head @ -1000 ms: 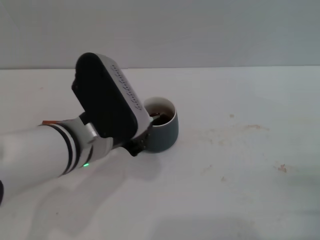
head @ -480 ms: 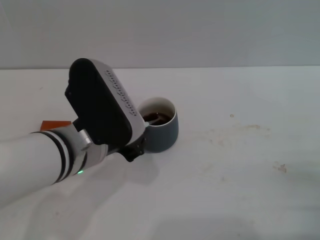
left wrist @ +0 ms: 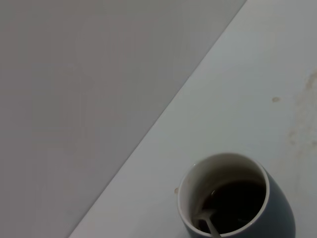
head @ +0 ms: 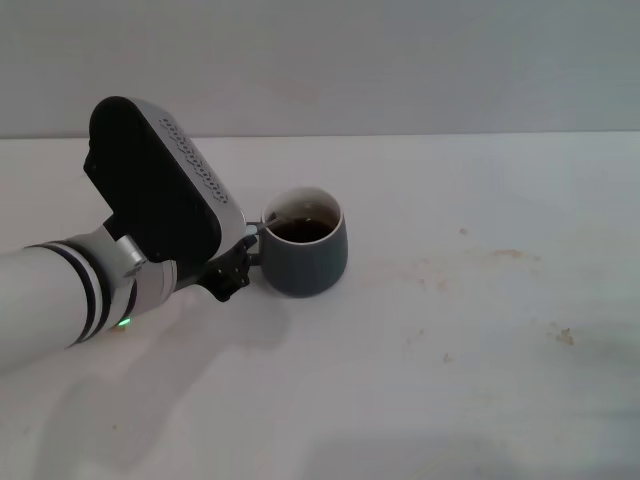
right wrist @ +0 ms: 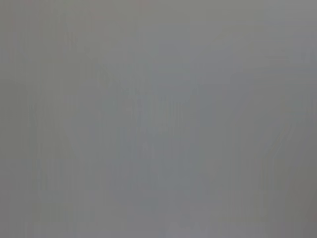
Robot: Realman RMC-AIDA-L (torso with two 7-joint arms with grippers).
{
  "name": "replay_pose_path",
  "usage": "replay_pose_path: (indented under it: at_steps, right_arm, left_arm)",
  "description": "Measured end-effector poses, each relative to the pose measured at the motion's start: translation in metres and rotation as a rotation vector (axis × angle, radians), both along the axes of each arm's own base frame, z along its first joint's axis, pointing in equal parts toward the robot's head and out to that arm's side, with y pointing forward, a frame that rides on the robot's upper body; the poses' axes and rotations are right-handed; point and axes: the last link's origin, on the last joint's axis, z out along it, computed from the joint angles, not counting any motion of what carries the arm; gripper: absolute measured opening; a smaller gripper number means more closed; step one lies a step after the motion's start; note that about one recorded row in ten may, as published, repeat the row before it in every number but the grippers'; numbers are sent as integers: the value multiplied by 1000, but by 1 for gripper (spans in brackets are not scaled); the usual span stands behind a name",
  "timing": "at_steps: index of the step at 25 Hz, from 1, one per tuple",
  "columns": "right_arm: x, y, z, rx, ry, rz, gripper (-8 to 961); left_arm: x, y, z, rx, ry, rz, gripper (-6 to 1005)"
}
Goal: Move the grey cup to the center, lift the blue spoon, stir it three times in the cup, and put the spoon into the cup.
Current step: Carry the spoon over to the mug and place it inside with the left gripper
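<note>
We see the cup standing upright on the white surface, near the middle of it, its white inside holding a dark liquid. The spoon is inside the cup: in the left wrist view its grey neck rises out of the liquid and leans toward the rim on the side nearest that camera. In the head view a thin pale line at the cup's left rim is likely the same spoon, though we cannot tell more of it there.

Our left pincer sits just beside the cup on its left, low over the surface, at the end of the white arm with its large black housing above it. Its dark tip is close to the cup's wall; its fingers are nearly together, most likely holding the spoon's handle, but we cannot tell whether it touches the cup.

The right wrist view shows only a plain grey field, and our right pincer shows nowhere.
</note>
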Motion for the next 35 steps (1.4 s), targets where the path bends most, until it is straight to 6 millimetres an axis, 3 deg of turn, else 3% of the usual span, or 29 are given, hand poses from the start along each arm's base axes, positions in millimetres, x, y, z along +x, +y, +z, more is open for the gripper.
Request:
replay_pose_path:
  at_steps: [9, 11, 15, 24, 35]
  right_arm:
    - [0, 1, 0, 0, -2, 1, -1]
    - [0, 1, 0, -1, -1, 2, -1]
    - [0, 1, 0, -6, -1, 0, -1]
    - [-2, 4, -2, -12, -2, 7, -1]
    - [-2, 3, -2, -12, -6, 4, -1]
  left_arm:
    - [4, 3, -6, -11, 0, -17, 176]
    - [16, -5, -18, -57, -3, -59, 180]
    - [19, -10, -19, -64, -6, -68, 189]
    - [8, -15, -7, -25, 13, -35, 210]
    - [3, -3, -13, -13, 4, -32, 235]
